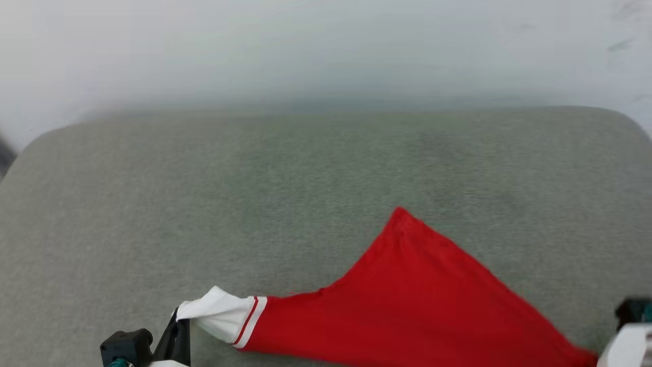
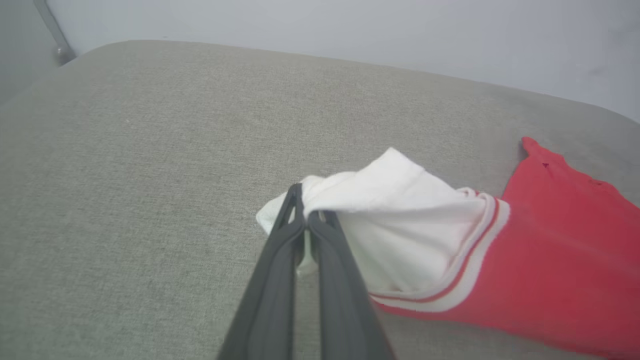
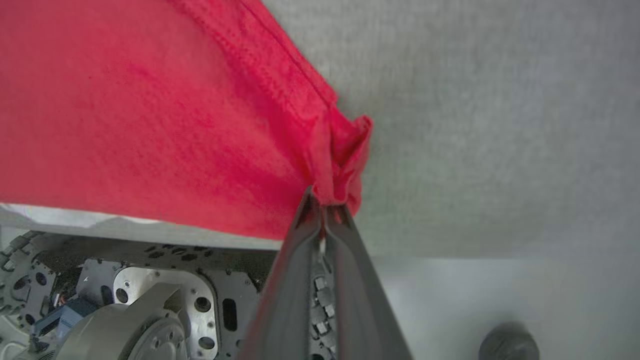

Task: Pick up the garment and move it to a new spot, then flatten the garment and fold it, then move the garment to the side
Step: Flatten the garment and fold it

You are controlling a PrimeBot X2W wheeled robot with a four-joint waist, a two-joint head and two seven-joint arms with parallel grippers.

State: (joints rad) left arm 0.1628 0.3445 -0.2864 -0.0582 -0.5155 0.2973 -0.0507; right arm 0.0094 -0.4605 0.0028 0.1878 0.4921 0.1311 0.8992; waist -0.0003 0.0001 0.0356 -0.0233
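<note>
Two pinches hold the garment (image 1: 407, 295) at the near edge. The left end effector (image 2: 305, 210) is pressed together on the white sleeve (image 2: 400, 225), and the right end effector (image 3: 325, 200) is clamped on a bunched red hem corner (image 3: 345, 150). Between them the cloth stretches over the grey padded surface (image 1: 254, 178), with one red point reaching farther out.

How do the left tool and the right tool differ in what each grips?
The left tool is shut on the white sleeve; the right tool is shut on a bunched red hem corner. The left tool is over the grey cushion; the right tool is near its edge, with the robot's base showing. Both hold the same garment, spread between them.
</note>
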